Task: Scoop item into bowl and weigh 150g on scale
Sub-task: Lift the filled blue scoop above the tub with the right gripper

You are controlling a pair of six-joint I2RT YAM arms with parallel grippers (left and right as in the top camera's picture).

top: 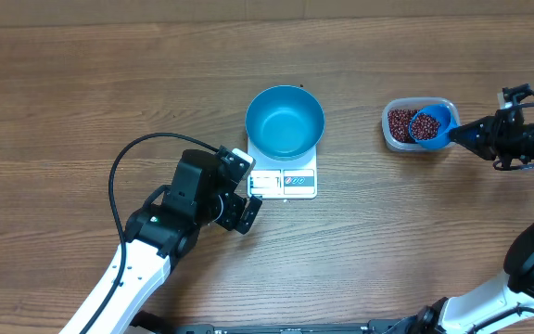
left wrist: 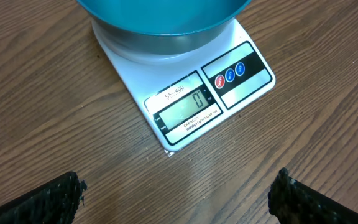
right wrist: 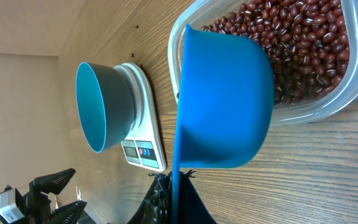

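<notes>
Blue bowl [top: 286,121] is sitting empty on the white scale [top: 297,183], mid worktop [top: 63,83], w/ wood grain showing all round. Scale display is reading 0 in the left wrist view, and the bowl is overhanging the back of the platform.

Beans [top: 399,122] are lying in a clear tub [top: 392,141] on the right side, well apart from the scale. None are showing in the bowl.

A small blue scoop [top: 434,127] is hanging over the tub's right end, carrying a load of beans per the overhead view. The right wrist cam is showing only its underside.

Right jaws are gripping the scoop's handle, closed tight on it.

Left jaws are standing wide open, holding nothing. They are hovering near the scale's front-left corner and pointing at the display. Left arm [top: 151,237] is reaching in from the bottom-left.
</notes>
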